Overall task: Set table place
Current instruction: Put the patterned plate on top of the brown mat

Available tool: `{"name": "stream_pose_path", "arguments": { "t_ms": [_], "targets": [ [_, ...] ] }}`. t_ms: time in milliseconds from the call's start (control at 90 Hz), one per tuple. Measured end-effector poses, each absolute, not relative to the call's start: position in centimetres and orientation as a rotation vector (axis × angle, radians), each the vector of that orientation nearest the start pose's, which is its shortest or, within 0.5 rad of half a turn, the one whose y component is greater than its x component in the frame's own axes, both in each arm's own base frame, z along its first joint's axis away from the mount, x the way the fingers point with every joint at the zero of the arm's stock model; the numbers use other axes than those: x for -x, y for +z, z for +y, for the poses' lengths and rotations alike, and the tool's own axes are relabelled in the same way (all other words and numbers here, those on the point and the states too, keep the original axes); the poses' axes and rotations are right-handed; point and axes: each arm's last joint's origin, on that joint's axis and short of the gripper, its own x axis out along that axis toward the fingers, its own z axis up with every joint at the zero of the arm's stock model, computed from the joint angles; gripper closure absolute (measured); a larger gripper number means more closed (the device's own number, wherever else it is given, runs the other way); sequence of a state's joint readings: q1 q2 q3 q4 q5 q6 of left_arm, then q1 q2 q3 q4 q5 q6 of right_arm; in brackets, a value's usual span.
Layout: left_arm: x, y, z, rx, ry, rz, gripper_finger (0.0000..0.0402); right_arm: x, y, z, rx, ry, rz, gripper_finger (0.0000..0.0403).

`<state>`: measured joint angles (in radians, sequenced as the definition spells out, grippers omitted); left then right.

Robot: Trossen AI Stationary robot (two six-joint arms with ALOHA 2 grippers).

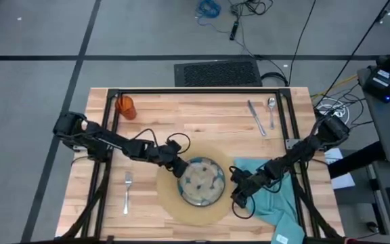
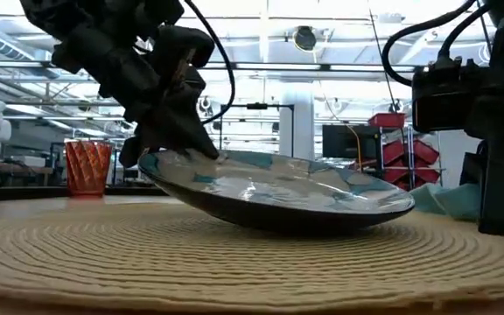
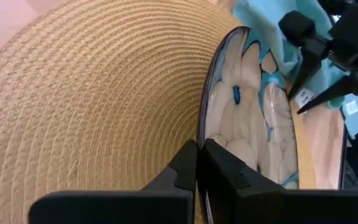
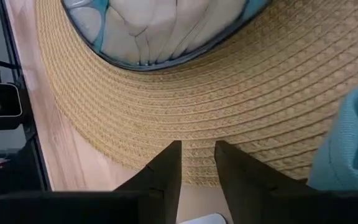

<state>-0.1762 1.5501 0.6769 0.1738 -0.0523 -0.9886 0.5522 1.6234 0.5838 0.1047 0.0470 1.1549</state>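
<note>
Left gripper pinches the rim of the plate, tilting it on the round mat; right gripper, fingers slightly apart, hovers over the mat's edge beside the teal napkin

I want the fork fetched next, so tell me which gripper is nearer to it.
Left. The left gripper is shut on the plate rim, with the fork on its own side of the table. The right gripper hangs beyond the plate, by the napkin.
</note>
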Motion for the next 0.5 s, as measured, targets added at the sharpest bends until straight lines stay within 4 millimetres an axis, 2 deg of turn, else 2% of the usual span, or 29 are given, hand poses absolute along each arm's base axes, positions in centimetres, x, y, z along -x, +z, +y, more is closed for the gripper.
{"name": "stream_pose_path", "arguments": {
  "t_ms": [144,400,500],
  "targets": [
    [-28.6,15.7,-5.5,0.875,0.188,0.714,0.0401,-22.9,10.9,13.8,-0.782,-0.115,1.031,0.0310],
    [-27.9,18.0,-5.6,0.884,0.140,0.654,0.0401,-22.9,10.8,13.8,-0.800,-0.145,1.020,0.0310],
    [-27.6,18.3,-5.8,0.881,0.133,0.657,0.0401,-22.9,10.8,13.8,-0.799,-0.146,1.019,0.0310]
  ]
}}
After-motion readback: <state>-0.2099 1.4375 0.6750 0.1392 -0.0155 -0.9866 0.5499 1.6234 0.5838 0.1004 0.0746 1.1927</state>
